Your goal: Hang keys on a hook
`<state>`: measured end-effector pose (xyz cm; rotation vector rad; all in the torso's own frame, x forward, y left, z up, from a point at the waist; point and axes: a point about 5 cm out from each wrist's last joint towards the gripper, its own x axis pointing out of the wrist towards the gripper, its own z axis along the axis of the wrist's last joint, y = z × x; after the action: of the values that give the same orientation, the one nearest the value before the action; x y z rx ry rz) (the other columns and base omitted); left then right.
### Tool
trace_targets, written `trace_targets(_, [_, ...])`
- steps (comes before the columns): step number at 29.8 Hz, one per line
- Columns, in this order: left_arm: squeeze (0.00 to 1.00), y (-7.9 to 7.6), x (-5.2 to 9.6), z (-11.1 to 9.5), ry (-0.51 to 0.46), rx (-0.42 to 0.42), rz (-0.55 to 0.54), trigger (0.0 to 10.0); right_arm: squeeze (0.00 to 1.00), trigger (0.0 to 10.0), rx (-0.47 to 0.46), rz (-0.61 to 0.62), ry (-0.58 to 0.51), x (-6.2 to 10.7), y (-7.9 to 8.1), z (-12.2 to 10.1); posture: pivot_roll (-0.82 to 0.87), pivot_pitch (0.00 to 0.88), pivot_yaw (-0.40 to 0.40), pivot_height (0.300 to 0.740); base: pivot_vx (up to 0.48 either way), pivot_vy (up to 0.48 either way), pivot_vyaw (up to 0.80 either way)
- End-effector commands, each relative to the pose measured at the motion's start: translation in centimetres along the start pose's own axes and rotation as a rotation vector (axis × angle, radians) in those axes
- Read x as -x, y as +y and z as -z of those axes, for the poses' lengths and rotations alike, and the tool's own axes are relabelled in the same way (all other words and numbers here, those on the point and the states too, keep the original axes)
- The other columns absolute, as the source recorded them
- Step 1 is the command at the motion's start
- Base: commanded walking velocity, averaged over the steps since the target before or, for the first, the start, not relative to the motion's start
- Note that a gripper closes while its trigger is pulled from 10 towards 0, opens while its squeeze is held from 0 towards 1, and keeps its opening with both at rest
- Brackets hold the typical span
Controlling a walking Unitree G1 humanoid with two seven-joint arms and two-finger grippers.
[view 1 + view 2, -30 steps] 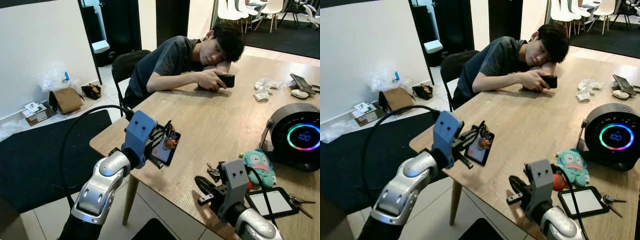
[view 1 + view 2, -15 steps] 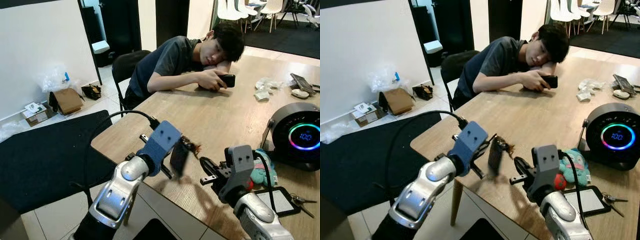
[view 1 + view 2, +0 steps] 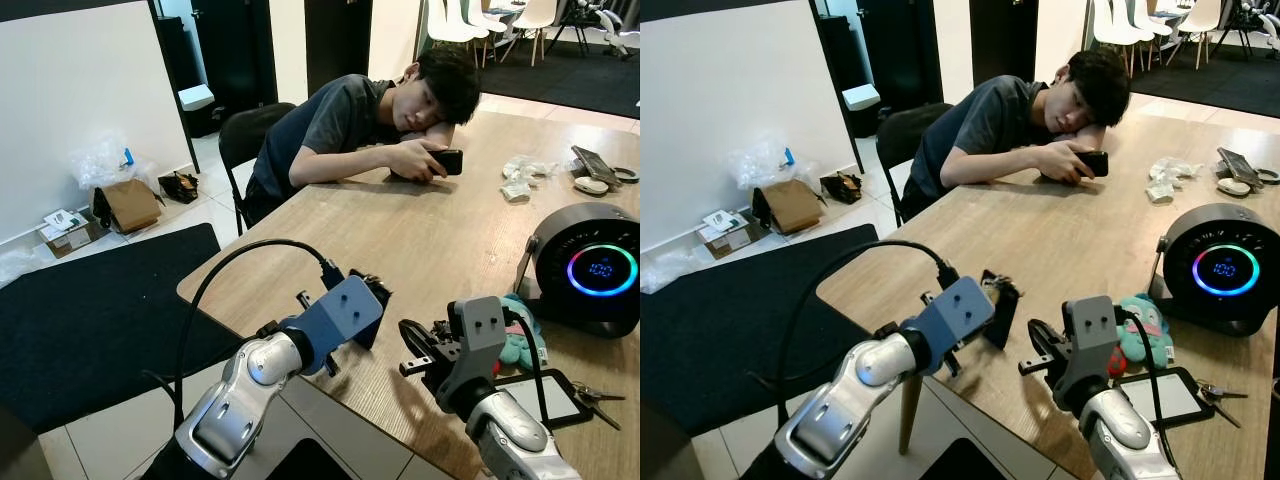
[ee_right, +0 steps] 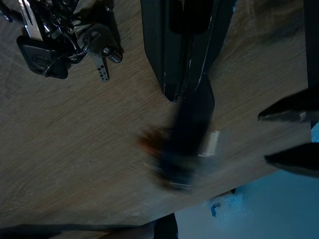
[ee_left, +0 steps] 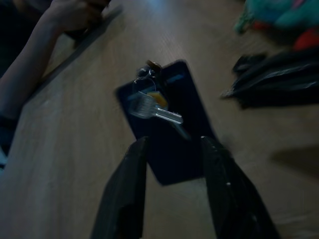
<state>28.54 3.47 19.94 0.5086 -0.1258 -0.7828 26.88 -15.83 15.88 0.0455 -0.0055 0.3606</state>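
Left wrist view shows the left hand with its fingers parted and empty; a second ago it held the dark card holder up off the surface, and now that holder is tipped up and still moving, keys on it. Just beyond the holder, the right hand hovers; I cannot tell how wide its fingers are. Another key bunch lies near the holder.

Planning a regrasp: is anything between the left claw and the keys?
Nothing visible. The left claw is open, and the keys, on a dark card holder that is tipped up and still moving, sit directly ahead of it.
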Motion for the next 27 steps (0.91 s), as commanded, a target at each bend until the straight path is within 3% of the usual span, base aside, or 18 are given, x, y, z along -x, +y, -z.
trace_targets(1, [1.00, -0.8, 0.1, -0.4, -0.034, 0.049, 0.030, 10.0, 0.00, 10.0, -0.006, -0.005, 0.012, -0.1, 0.1, 0.4, 0.00, 0.132, 0.084, 0.740, 0.000, 0.000, 0.00])
trace_targets(2, [1.00, -1.1, 0.1, -0.7, -0.056, 0.110, 0.033, 10.0, 0.00, 10.0, -0.006, -0.005, 0.012, -0.1, 0.1, 0.5, 0.00, 0.132, 0.084, 0.740, 0.000, 0.000, 0.00])
trace_targets(3, [1.00, -1.1, 0.1, -0.7, -0.056, 0.110, 0.033, 10.0, 0.00, 10.0, -0.006, -0.005, 0.012, -0.1, 0.1, 0.5, 0.00, 0.132, 0.084, 0.740, 0.000, 0.000, 0.00])
trace_targets(4, [0.00, -1.0, 0.1, -0.7, -0.054, 0.107, 0.029, 10.0, 0.00, 10.0, -0.006, -0.005, 0.012, -0.1, 0.1, 0.4, 0.00, 0.134, 0.084, 0.740, 0.000, 0.000, 0.00])
trace_targets(10, [0.00, -0.6, 0.1, -0.1, -0.024, 0.051, 0.000, 10.0, 0.00, 10.0, -0.003, -0.003, 0.019, 0.0, 0.0, 0.6, 0.00, 0.139, 0.084, 0.740, 0.000, 0.000, 0.00])
trace_targets(18, [0.00, -0.6, -1.1, 0.9, 0.047, 0.070, -0.061, 10.0, 0.00, 10.0, -0.006, 0.020, 0.001, -0.1, 0.0, 0.3, 0.01, 0.147, 0.086, 0.740, 0.000, 0.000, 0.00])
trace_targets(24, [0.00, 0.2, -1.1, 1.9, 0.088, 0.042, -0.103, 10.0, 0.00, 10.0, -0.003, 0.162, -0.005, -0.9, -2.5, 0.0, 0.00, 0.152, 0.100, 0.740, 0.000, 0.000, 0.00])
trace_targets(26, [0.00, 1.0, -0.6, 2.6, 0.113, 0.049, -0.134, 10.0, 0.00, 10.0, -0.105, 0.240, -0.017, -2.2, -3.7, -0.2, 0.00, 0.153, 0.100, 0.740, 0.000, 0.000, 0.00])
trace_targets(27, [0.00, 1.0, -0.6, 2.6, 0.113, 0.049, -0.134, 10.0, 0.00, 10.0, -0.105, 0.240, -0.017, -2.2, -3.7, -0.2, 0.00, 0.153, 0.100, 0.740, 0.000, 0.000, 0.00])
